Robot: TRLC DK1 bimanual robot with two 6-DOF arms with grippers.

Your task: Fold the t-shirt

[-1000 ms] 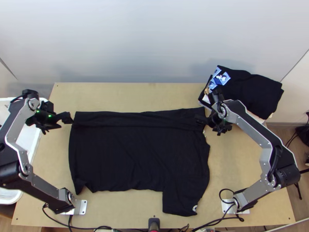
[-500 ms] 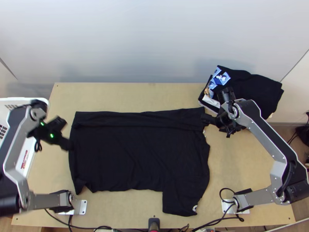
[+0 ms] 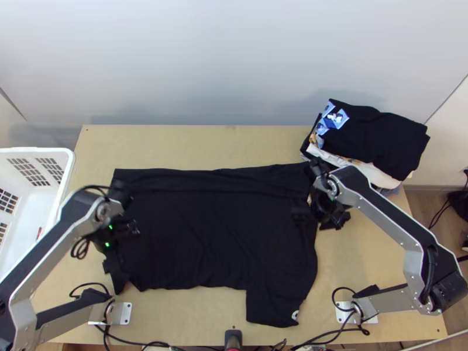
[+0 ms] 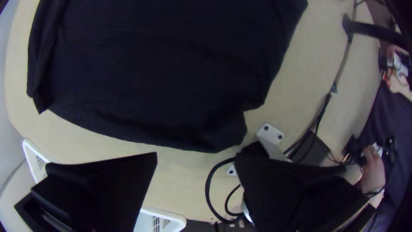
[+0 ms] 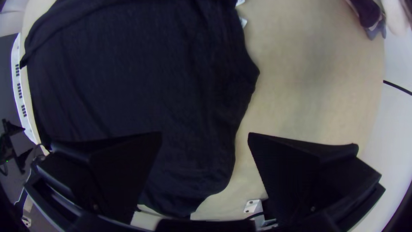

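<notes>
Black t-shirt (image 3: 205, 234), one: spread on the light wooden table (image 3: 205, 146), between the two arms. Far side carries a long, narrow folded strip along its whole width; near side is slightly wavy, with one sleeve (image 3: 275, 295) laid out toward the table's near edge at the right, bearing a small white mark (image 3: 295, 315). Small white tags (image 5: 243, 21) at the shirt's right-hand border.

Left gripper (image 3: 126, 240), black, wide-fingered: positioned over the shirt's left end. Jaws parted, with a broad gap in the left wrist view; bare table and the cloth's border appear between and beyond them, no fabric held.

Right gripper (image 3: 310, 207), matching: positioned over the shirt's right border. Jaws likewise parted, nothing gripped; cloth and table both appear through the gap in the right wrist view. Contact between either gripper and the shirt: none.

White plastic basket (image 3: 67, 169), slotted walls: beside the table's left side. Stack of folded clothes (image 3: 374, 134): far right corner, black cloth with blue patterned patches on top, paler cloth beneath.
</notes>
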